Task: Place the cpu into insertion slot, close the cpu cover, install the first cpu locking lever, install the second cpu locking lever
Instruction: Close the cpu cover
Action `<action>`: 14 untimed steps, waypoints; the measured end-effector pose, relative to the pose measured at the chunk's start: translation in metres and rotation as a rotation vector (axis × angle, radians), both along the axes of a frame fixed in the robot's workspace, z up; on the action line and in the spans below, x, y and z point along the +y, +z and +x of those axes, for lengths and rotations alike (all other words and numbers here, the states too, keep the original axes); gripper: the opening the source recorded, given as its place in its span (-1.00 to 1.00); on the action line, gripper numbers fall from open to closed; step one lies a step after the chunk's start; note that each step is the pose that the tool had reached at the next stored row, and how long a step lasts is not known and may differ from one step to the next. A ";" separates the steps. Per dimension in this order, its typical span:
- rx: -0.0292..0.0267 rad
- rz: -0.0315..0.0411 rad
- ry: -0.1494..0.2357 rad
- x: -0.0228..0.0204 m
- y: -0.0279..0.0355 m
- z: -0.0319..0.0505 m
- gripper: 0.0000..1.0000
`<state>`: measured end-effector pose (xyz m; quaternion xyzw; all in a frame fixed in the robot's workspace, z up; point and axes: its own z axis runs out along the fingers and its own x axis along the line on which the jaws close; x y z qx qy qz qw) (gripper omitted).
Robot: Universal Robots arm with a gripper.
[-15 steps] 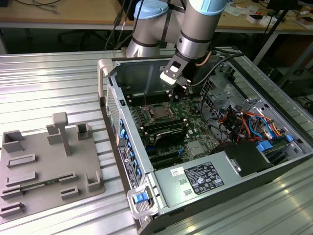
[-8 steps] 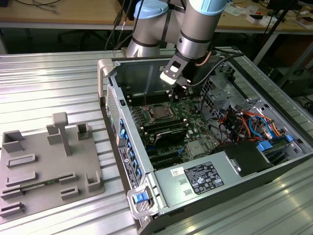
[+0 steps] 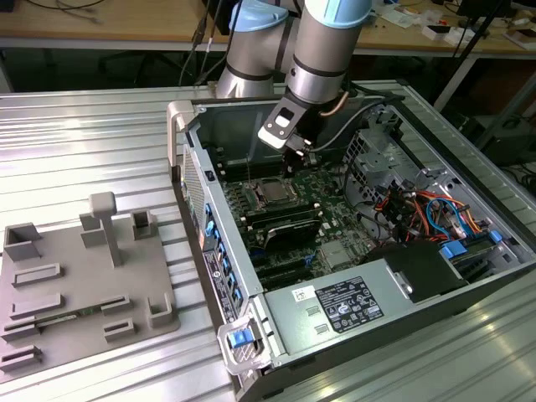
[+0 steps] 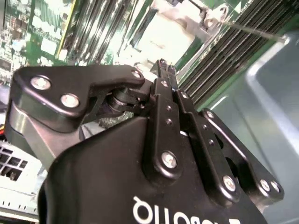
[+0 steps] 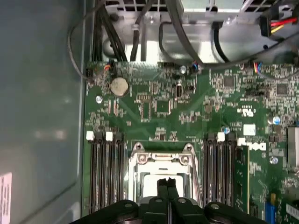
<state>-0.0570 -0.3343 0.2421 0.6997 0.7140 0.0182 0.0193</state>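
The black metal pincer, fingers pressed together, hangs just above the small silvery square cpu. That chip sits in the silver-rimmed dark insertion slot, near the exterior view's middle.

The arm is a silver-grey tube with pale blue joint caps and a white-and-black block at the wrist. The gripper is matte black, with silver screws and white lettering.

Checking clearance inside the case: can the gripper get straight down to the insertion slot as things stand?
Probably yes. In the first wrist view the gripper hangs directly over the insertion slot, with no cable or card between them; the memory slots lie off to either side.
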 end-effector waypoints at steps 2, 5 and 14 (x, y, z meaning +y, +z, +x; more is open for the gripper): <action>0.0000 0.0001 0.000 0.0000 -0.0050 -0.0090 -0.79; 0.0074 0.0001 0.000 0.0000 -0.0091 -0.0177 -0.79; 0.0275 -0.0002 0.000 0.0001 -0.0331 -0.0322 -0.79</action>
